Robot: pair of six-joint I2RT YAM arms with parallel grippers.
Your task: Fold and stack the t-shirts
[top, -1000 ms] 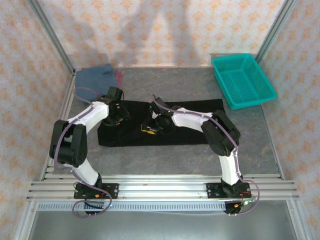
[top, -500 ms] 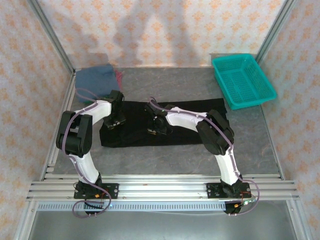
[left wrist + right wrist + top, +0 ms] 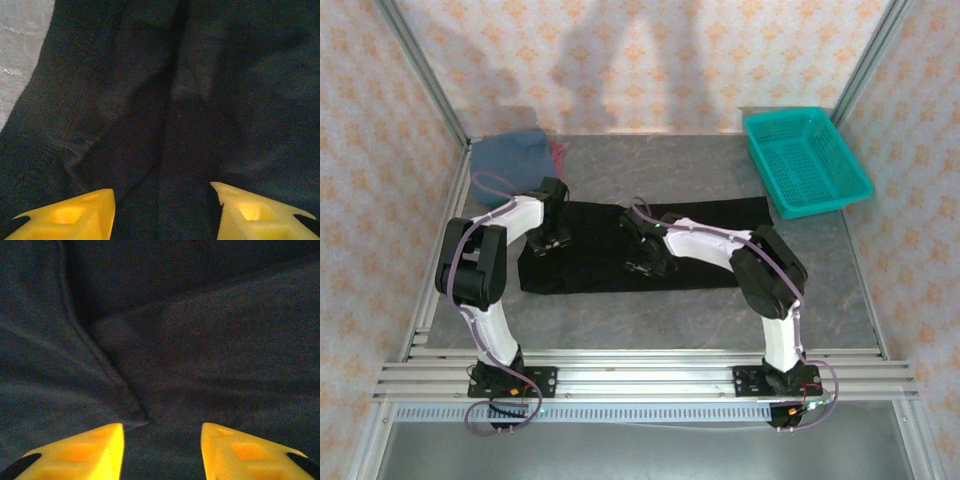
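Observation:
A large black t-shirt (image 3: pixel 590 255) lies as a long folded band across the middle of the table. My left gripper (image 3: pixel 544 243) hangs over its left end. In the left wrist view it (image 3: pixel 162 215) is open, and flat black cloth (image 3: pixel 200 90) lies under the gap. My right gripper (image 3: pixel 645 262) is over the band's middle. It (image 3: pixel 162 450) is open too, just behind a raised fold ridge (image 3: pixel 120 395) in the black cloth. A slate-blue t-shirt (image 3: pixel 508 155) sits at the back left corner, and a pinkish-red one (image 3: pixel 558 152) peeks out beside it.
A teal mesh basket (image 3: pixel 807 160) stands at the back right corner. Metal frame posts and patterned walls close in the table on three sides. Bare grey tabletop (image 3: pixel 660 170) lies behind the black shirt and in front of it.
The right gripper has opened and shifted slightly right and nearer over the black shirt. The left arm's elbow has swung back a little and away from the left edge, and its gripper has stayed over the shirt's left end.

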